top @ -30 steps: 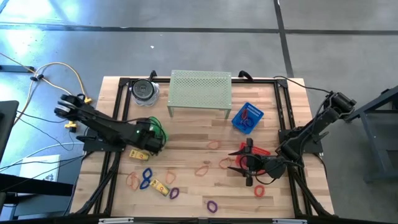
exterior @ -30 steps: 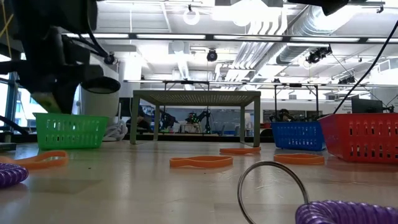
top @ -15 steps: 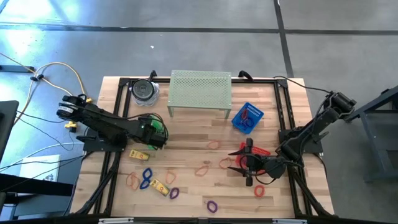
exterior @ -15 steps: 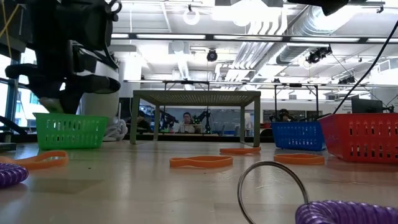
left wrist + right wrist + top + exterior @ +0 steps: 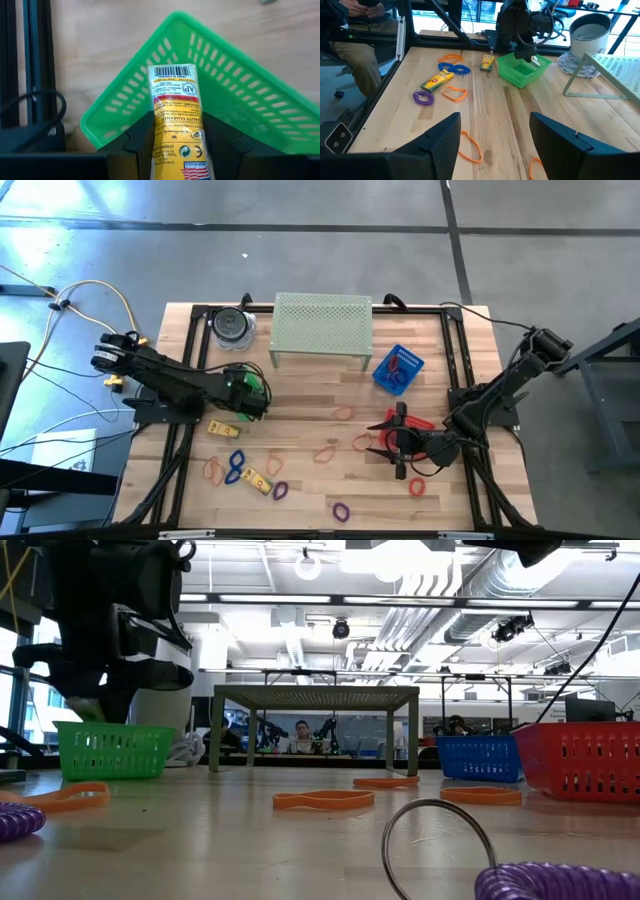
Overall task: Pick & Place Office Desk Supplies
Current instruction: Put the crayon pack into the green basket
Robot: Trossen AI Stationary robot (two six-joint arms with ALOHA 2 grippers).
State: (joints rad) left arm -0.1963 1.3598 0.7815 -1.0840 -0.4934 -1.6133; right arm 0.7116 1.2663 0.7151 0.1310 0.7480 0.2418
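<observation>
Yellow oblong pack, printed with a barcode, sits pinched lengthwise in the left claw, which hangs just above the green basket at the left side of the table. From where I stand, the job now looks like a clean drop. The pack's far end already pokes over the basket's open mouth, so I would bring the claw squarely over the middle, away from the rim, and lower a little before letting go, or the long pack may catch the wall and tip out. The right claw waits spread wide near the red basket. Two more yellow packs and loose bands lie scattered across the table.
</observation>
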